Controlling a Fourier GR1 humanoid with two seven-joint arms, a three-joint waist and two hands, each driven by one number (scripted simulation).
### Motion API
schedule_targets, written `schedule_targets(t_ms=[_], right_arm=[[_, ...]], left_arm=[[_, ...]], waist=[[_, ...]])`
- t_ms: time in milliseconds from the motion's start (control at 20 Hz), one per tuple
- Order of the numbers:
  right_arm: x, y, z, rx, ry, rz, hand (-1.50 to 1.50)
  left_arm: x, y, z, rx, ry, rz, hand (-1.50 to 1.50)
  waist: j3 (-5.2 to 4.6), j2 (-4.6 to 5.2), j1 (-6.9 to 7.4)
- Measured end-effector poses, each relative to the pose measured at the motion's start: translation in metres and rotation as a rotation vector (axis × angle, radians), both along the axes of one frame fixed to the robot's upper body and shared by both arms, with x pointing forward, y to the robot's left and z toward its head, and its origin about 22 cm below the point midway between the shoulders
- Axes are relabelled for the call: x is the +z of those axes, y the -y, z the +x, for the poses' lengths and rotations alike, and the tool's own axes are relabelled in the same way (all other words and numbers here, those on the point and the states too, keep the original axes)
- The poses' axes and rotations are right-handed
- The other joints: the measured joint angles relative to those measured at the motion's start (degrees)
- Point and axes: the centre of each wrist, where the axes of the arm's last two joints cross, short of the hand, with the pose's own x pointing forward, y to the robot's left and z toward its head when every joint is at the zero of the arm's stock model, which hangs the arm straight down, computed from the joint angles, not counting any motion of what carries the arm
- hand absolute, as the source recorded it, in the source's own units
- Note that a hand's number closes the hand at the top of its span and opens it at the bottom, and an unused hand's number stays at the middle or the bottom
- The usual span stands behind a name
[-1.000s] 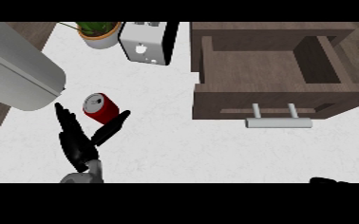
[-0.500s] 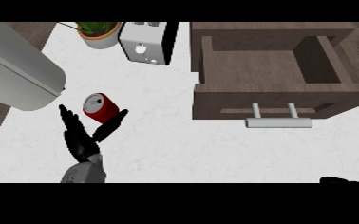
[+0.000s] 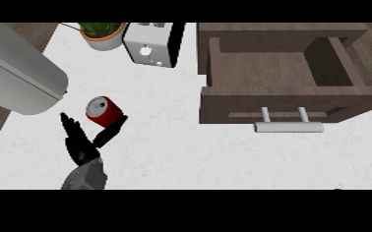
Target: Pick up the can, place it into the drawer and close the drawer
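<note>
A red can with a silver top stands upright on the white counter at the left. My left hand comes up from the lower edge just below it, open. Its straight fingers are to the can's left and its thumb reaches under the can's right side. The can sits in the fork between them, and I cannot tell whether they touch it. The brown wooden drawer stands pulled open at the upper right, with nothing inside and a pale bar handle on its front. My right hand is out of sight.
A white toaster and a potted plant stand at the back of the counter. A big grey rounded body lies along the left edge close to the can. White counter stretches between the can and the drawer.
The left hand has barely shifted below the can. A dark tip of the right hand at the lower right edge has slipped out of view. The can and drawer have not moved.
</note>
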Motion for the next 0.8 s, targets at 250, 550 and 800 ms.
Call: schedule_targets(t_ms=[250,550,800], right_arm=[[-0.002,0.002,-0.002,0.001,0.001,0.000,-1.50],[-0.004,0.004,0.007,0.002,0.006,-0.012,-1.50],[0.000,0.000,0.010,-0.004,0.014,0.000,-1.50]], left_arm=[[-0.007,-0.005,0.004,-0.018,0.014,0.007,-1.50],[-0.004,-0.014,0.026,-0.095,0.032,-0.004,-1.50],[-0.003,-0.015,0.035,-0.167,0.067,-0.033,1.50]], waist=[[0.00,0.00,-0.04],[-0.01,0.09,-0.24],[-0.01,0.11,-0.31]])
